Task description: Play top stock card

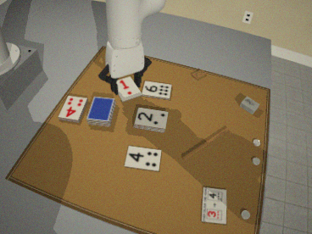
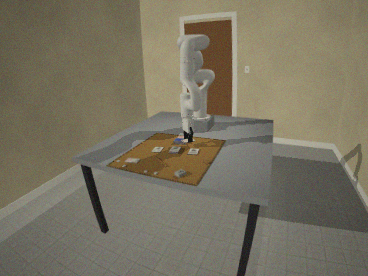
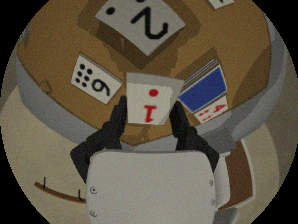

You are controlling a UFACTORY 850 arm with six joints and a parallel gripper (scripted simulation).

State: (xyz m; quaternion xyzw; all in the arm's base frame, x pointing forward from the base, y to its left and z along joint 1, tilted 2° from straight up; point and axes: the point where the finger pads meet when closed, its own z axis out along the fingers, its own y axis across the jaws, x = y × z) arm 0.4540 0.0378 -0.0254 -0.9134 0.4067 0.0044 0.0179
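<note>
So the end effector point(image 1: 125, 86) is gripping the red 1 card point(image 1: 127, 87) face up between its black fingers, held a bit tilted above the card cloth point(image 1: 51, 163) toward the far side. Just to its right lies the black 6 point(image 1: 157, 90), and the black 2 pile point(image 1: 151, 119) sits a little nearer, below and right of the held card. The blue-backed stock point(image 1: 101, 110) is to the left, with the red 4 point(image 1: 73, 108) right beside it on its left. Another black 4 point(image 1: 143, 158) lies nearer still. A small grey block point(image 1: 248, 103) rests on the cloth near its right edge.
</note>
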